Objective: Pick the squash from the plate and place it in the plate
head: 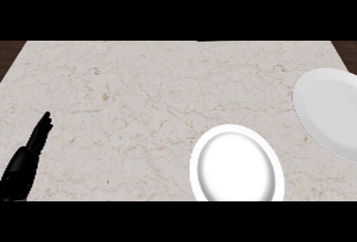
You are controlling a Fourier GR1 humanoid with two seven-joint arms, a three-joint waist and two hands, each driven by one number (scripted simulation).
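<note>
Nearest the camera, a white plate (237, 165) lies at the lower middle of the marble bench (140, 94), its bowl bare. At the lower left the left hand (28, 151) rests with its fingers (43, 125) straight and together, pointing up the bench and holding nothing. A second white plate (327, 113) sits at the right edge, partly cut off by the view, and it too shows nothing on it. No squash can be seen on either plate or anywhere on the bench, and the right hand is out of view. The likely trouble from here is a reach toward a plate that carries nothing to pick, or confusion over which plate is source and which is goal. Between hand and plates, nothing stands in the way.
</note>
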